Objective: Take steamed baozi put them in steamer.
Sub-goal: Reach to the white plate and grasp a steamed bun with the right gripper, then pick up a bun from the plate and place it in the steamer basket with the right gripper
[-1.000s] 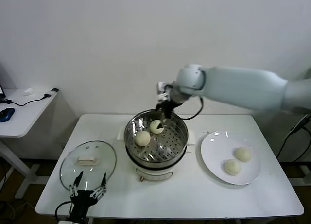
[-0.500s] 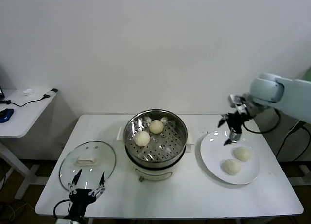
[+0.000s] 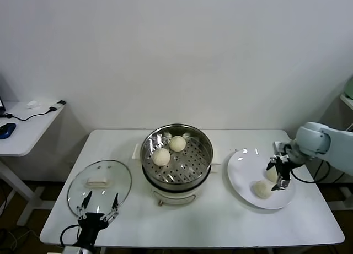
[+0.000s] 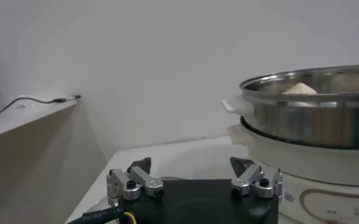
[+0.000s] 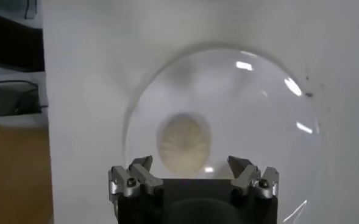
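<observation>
Now the right tool [image 3: 280, 173], spread wide above the plate [image 3: 242, 177], should drop squarely over a baozi [image 5: 184, 142] and squeeze softly; the left tool [image 3: 98, 211] waits spread.

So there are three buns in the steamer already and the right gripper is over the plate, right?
Not quite: the steamer holds two buns, not three, as the head view shows. The right gripper is indeed over the plate.

No legible text or labels.
</observation>
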Robot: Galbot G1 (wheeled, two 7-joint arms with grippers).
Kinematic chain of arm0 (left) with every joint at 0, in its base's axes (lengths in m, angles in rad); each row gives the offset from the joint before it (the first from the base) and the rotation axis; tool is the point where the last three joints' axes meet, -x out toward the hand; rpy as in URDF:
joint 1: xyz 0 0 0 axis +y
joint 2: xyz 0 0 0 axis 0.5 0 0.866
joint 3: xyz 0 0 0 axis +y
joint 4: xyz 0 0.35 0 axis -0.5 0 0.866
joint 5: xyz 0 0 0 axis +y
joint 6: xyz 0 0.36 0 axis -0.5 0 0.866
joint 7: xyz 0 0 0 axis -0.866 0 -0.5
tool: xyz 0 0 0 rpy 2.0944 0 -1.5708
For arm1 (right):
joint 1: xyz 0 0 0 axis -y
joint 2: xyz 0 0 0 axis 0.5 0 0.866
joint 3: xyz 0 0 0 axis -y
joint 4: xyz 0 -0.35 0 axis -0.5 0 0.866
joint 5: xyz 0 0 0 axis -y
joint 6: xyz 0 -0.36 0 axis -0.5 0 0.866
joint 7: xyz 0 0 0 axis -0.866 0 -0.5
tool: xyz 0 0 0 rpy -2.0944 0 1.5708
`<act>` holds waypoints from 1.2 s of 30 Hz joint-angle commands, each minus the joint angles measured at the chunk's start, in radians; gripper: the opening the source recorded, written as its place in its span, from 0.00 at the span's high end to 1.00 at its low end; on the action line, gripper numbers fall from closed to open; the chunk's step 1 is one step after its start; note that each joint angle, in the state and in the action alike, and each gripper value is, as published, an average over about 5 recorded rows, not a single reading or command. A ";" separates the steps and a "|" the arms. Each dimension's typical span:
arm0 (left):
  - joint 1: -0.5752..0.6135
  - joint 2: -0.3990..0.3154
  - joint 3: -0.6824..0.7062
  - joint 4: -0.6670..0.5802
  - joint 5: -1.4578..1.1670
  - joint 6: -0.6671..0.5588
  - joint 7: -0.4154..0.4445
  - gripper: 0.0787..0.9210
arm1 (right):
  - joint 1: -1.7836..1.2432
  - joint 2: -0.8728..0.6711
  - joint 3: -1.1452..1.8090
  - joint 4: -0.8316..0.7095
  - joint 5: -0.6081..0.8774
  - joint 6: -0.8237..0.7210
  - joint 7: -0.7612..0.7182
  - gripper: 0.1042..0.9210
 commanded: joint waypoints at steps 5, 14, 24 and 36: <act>0.003 0.005 -0.010 0.004 0.002 0.001 -0.001 0.12 | -0.273 0.036 0.197 -0.063 -0.074 -0.058 0.073 0.12; 0.005 0.000 -0.007 0.001 0.004 -0.001 -0.003 0.12 | -0.285 0.055 0.234 -0.077 -0.065 -0.068 0.087 0.13; 0.014 -0.006 0.004 -0.012 0.017 -0.002 -0.003 0.12 | -0.228 0.028 0.233 -0.040 -0.064 -0.048 0.050 0.39; 0.020 0.001 0.015 -0.014 0.027 -0.006 -0.002 0.12 | 0.370 0.162 0.079 -0.083 -0.029 0.274 -0.211 0.42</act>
